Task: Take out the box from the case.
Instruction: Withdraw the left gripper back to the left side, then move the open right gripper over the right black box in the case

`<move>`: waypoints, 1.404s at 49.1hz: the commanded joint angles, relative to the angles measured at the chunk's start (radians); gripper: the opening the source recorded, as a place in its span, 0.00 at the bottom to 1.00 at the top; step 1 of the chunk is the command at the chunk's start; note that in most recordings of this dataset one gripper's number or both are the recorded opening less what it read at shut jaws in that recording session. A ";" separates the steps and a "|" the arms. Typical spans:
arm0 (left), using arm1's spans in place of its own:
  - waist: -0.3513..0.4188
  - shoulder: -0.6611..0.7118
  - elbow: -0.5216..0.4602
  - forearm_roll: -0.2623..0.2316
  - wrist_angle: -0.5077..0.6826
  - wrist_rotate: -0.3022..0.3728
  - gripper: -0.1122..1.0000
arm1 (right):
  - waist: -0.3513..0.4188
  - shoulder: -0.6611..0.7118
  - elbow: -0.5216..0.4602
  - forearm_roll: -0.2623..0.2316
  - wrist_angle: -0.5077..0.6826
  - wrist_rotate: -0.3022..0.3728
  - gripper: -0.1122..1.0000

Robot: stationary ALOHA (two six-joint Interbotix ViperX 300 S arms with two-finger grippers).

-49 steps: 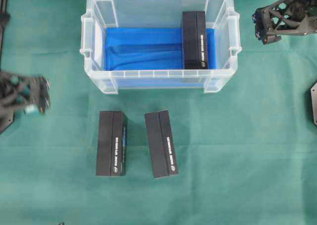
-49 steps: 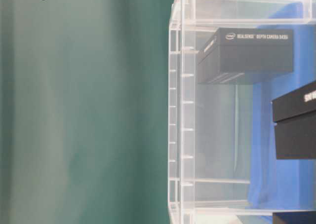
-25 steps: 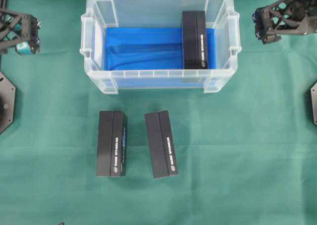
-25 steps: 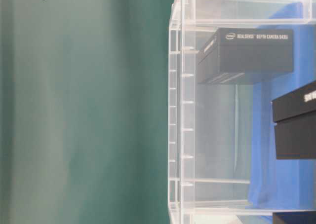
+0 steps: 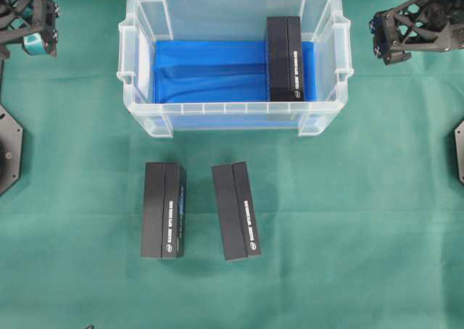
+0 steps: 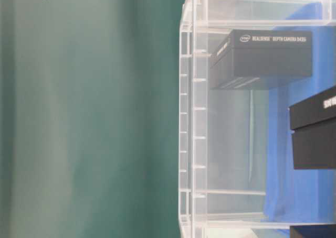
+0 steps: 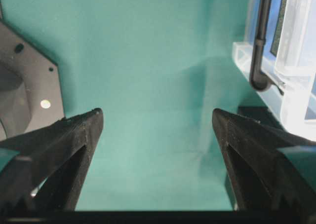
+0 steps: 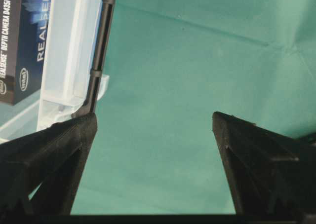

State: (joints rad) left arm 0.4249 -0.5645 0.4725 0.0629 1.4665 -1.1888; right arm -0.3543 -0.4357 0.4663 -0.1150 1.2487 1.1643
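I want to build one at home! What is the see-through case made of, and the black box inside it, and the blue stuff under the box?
The case looks like clear, slightly milky plastic: you see through its ribbed walls. The black box looks like matte cardboard with white printing, though that is a guess from its flat, dull faces. The blue lining looks like soft cloth, since it has folds.

Surface: a green wrinkled cloth table covering (image 5: 348,220) is lying flat, filling the whole overhead view.
Light: soft, even lighting is casting faint shadows.
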 commanded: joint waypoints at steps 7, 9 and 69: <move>-0.002 -0.002 -0.023 -0.002 -0.003 0.002 0.98 | -0.002 -0.006 -0.011 -0.003 0.012 0.005 0.94; 0.000 -0.002 -0.023 -0.002 -0.003 0.002 0.98 | -0.003 -0.005 -0.012 -0.003 0.012 0.006 0.94; -0.026 -0.005 -0.017 -0.002 -0.060 0.034 0.98 | 0.115 0.474 -0.468 0.005 -0.017 0.183 0.94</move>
State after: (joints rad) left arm 0.4050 -0.5645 0.4725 0.0614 1.4082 -1.1566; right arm -0.2470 0.0353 0.0522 -0.1120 1.2410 1.3407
